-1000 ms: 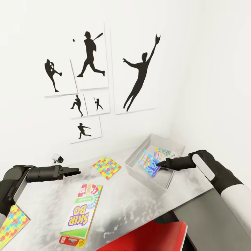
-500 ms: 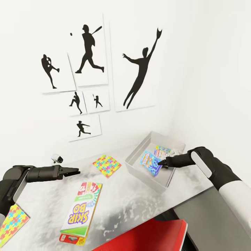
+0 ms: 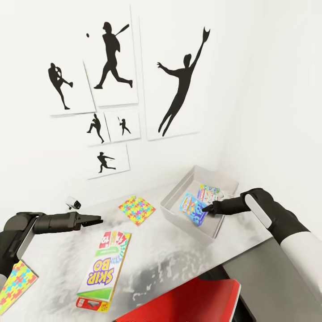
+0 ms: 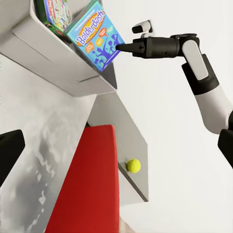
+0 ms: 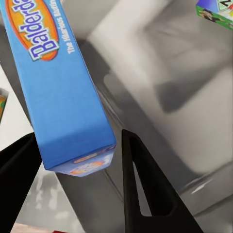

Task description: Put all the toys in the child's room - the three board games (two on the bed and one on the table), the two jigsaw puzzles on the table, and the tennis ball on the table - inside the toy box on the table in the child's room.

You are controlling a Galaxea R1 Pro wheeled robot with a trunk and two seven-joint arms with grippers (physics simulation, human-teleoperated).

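Note:
The grey toy box (image 3: 183,223) stands at the table's (image 3: 170,259) far right corner. A small blue board game (image 3: 192,209) leans on edge inside it, beside a green-edged one (image 3: 208,193) lying flat. My right gripper (image 3: 206,209) is open, its fingertips on either side of the blue box's end (image 5: 73,97) with slim gaps. The thick Skip-Bo game (image 3: 103,269) lies mid-table. One jigsaw puzzle (image 3: 137,209) sits behind it and another (image 3: 15,284) at the left edge. My left gripper (image 3: 96,219) hovers open and empty above the table. The tennis ball (image 4: 133,166) rests on the lower end unit.
A red chair (image 3: 188,299) is pushed under the table's near edge. A small white camera sits on my left arm. Black silhouette sports pictures (image 3: 179,85) hang on the white wall. The dark grey end unit (image 3: 264,268) lies right of the table.
The camera has shifted a little. The blue board game has tipped more upright inside the toy box, with the right gripper edging slightly further over it. The left arm has not moved.

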